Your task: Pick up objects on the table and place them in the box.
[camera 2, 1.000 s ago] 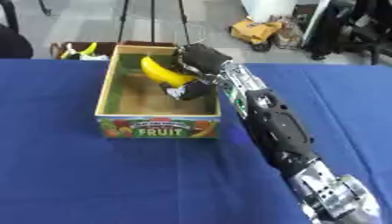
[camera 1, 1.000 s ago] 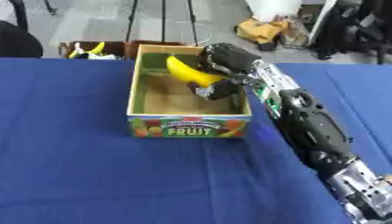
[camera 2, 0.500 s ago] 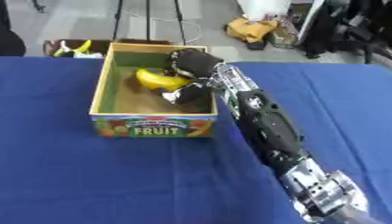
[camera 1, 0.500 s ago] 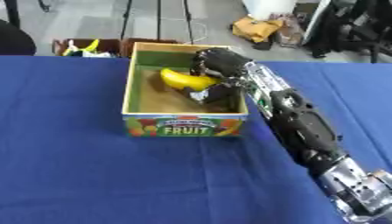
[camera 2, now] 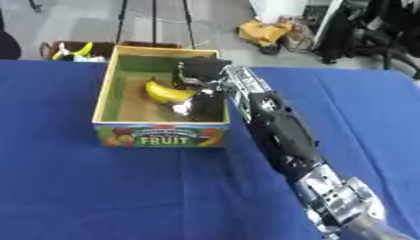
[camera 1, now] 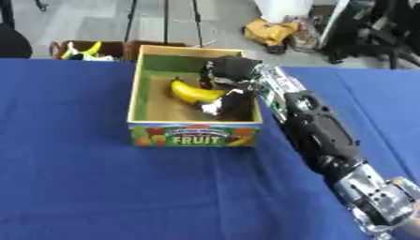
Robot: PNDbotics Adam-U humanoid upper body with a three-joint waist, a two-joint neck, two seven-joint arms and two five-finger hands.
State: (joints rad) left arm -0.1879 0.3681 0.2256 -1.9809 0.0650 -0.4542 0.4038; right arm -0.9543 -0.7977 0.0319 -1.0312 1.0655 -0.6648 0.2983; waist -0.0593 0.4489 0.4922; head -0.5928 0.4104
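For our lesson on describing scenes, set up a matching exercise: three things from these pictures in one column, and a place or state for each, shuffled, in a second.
Column one:
1. banana
2. fruit box
3. right hand

Column two:
A. stands on the blue table
B. reaches into the box
C. lies low inside the box

Pairs: 1-C, 2-A, 3-B

- right arm [camera 1: 316,129] stretched from the lower right corner up toward the middle, black casing with silver joints near the bottom.
- right hand [camera 1: 228,84] reaching downward at the arm's far end, wrist bent, fingers curled.
- silver fingertips [camera 1: 212,108] pointing down and left.
- left arm and left hand out of view.
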